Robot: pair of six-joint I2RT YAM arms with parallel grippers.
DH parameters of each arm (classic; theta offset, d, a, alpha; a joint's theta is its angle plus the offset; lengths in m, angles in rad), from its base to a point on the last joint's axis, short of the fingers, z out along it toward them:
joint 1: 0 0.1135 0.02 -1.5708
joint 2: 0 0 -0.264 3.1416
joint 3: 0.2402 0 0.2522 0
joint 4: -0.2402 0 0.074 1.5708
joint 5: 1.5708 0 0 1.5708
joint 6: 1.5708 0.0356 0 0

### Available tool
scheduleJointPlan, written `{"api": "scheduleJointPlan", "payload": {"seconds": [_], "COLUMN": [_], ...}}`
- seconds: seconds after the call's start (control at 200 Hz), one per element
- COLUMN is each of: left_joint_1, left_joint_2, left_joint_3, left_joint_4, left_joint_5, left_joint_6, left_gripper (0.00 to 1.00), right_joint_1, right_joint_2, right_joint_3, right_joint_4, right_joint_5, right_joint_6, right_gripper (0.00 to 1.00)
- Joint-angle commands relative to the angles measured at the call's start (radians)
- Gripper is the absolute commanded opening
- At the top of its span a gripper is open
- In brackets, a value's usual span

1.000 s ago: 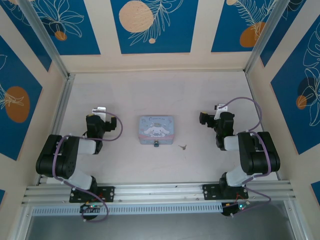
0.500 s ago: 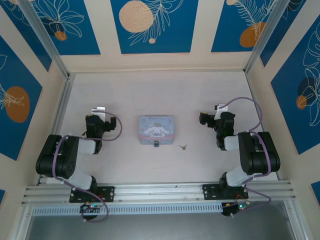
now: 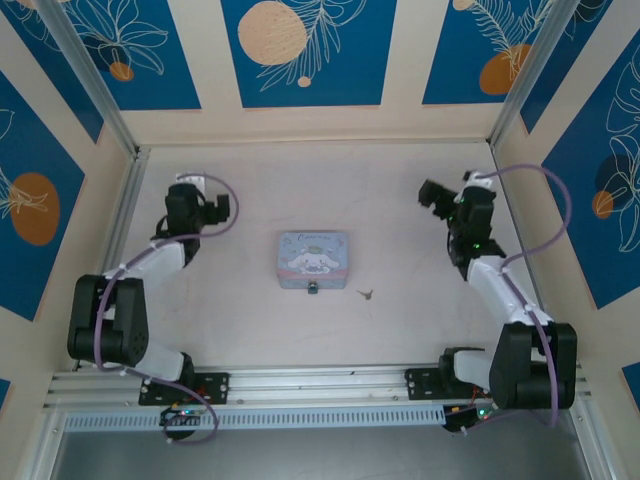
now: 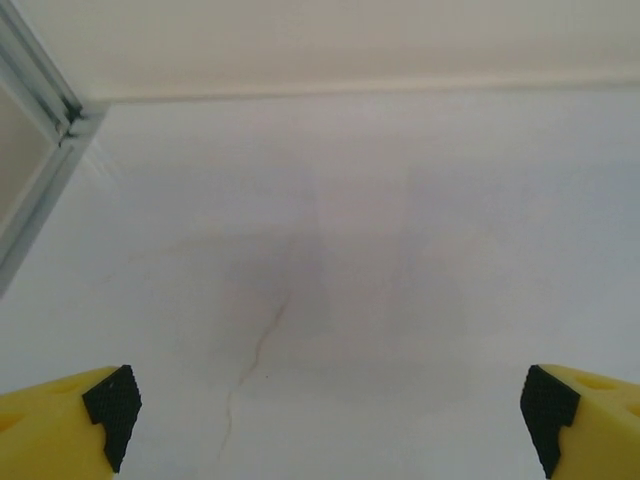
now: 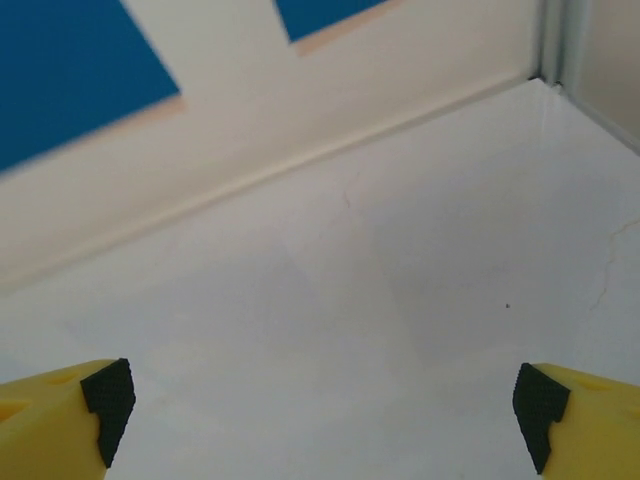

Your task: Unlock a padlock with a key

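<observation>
My left gripper and right gripper both stand wide open and empty, well apart from the work. The padlock sits against the near edge of the tin box. The key lies near its right on the surface. I judge the key light, stiff and slippery, lying flat, so I'd pinch its bow.

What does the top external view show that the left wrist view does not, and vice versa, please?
The top external view adds the cartoon tin, the padlock at its near edge, the key lying apart to the padlock's right, and the right claw. The left wrist view adds the left claw up close, its yellow fingers spread wide, and a hairline crack. Both show the pale table and the left rail.
</observation>
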Motion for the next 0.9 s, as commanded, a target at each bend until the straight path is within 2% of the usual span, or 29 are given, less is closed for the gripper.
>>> {"api": "scheduleJointPlan", "payload": {"seconds": [0.0,0.08,0.135,0.26,0.385,0.495,0.71,0.895], "left_joint_1": [0.003,-0.011,-0.035,-0.15,-0.259,-0.328,-0.403,-0.462], "left_joint_2": [-0.039,-0.078,-0.126,-0.266,-0.367,-0.379,-0.321,-0.24], "left_joint_3": [0.132,0.143,0.108,0.001,-0.104,-0.152,-0.198,-0.178], "left_joint_4": [-0.388,-0.479,-0.498,-0.528,-0.506,-0.495,-0.391,-0.326], "left_joint_5": [0.025,0.107,0.17,0.227,0.26,0.258,0.29,0.293], "left_joint_6": [-0.212,-0.352,-0.427,-0.499,-0.551,-0.593,-0.643,-0.668], "left_gripper": [0.98,0.96,0.96,0.98,1.0,1.0,1.0,1.0], "right_joint_1": [-0.02,0.041,0.112,0.314,0.485,0.604,0.733,0.769], "right_joint_2": [-0.003,-0.016,-0.034,-0.102,-0.145,-0.132,0.01,0.134], "right_joint_3": [0.082,0.097,0.103,0.061,-0.014,-0.044,-0.026,0.022], "right_joint_4": [-0.37,-0.445,-0.525,-0.648,-0.653,-0.643,-0.597,-0.556], "right_joint_5": [-0.2,-0.345,-0.382,-0.375,-0.365,-0.3,-0.234,-0.189], "right_joint_6": [0.192,0.18,0.173,0.188,0.263,0.304,0.303,0.28], "right_gripper": [0.98,0.9,0.89,0.86,0.84,0.83,0.81,0.76]}}
